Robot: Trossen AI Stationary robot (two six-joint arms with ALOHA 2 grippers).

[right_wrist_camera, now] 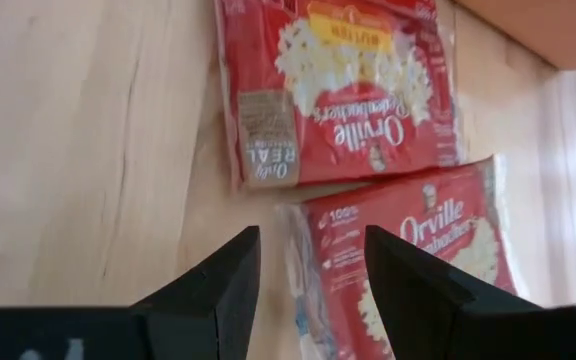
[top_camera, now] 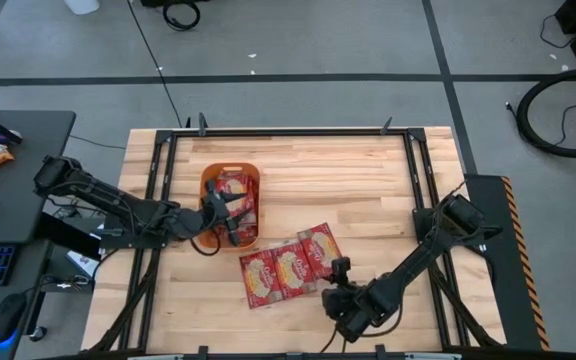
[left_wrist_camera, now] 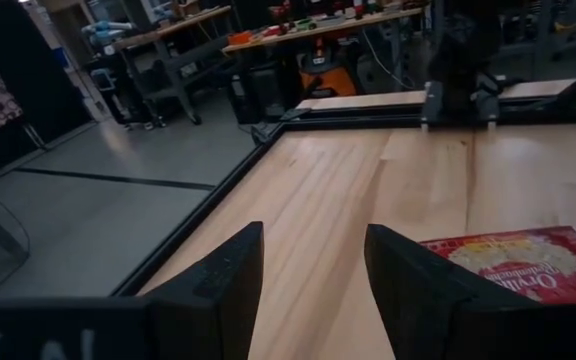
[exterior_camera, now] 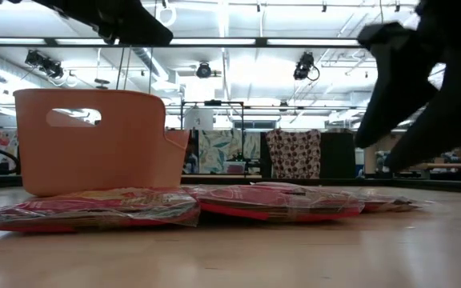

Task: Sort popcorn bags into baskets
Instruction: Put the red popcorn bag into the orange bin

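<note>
Mid-sort: some popcorn bags binned, three left on the tabletop (top_camera: pixel 368 180).

The left claw (top_camera: pixel 230 213) hangs wide and empty over the orange basket (top_camera: pixel 208 180), which holds red bags. The right claw (top_camera: pixel 340 268), wide and empty, sits just beside the row of three popcorn bags (top_camera: pixel 288 266); it likely lowers onto the nearest edge next. Bare wood lies around.

An orange basket (top_camera: pixel 208 176) sits on the wooden table (top_camera: pixel 358 180), with red popcorn bags (top_camera: pixel 236 190) inside. The left gripper (top_camera: pixel 230 212) hovers over the basket, fingers apart. 3 more bags (top_camera: pixel 290 264) lie in a row just beside it. The right gripper (top_camera: pixel 339 270) sits near the row's edge, open.
</note>
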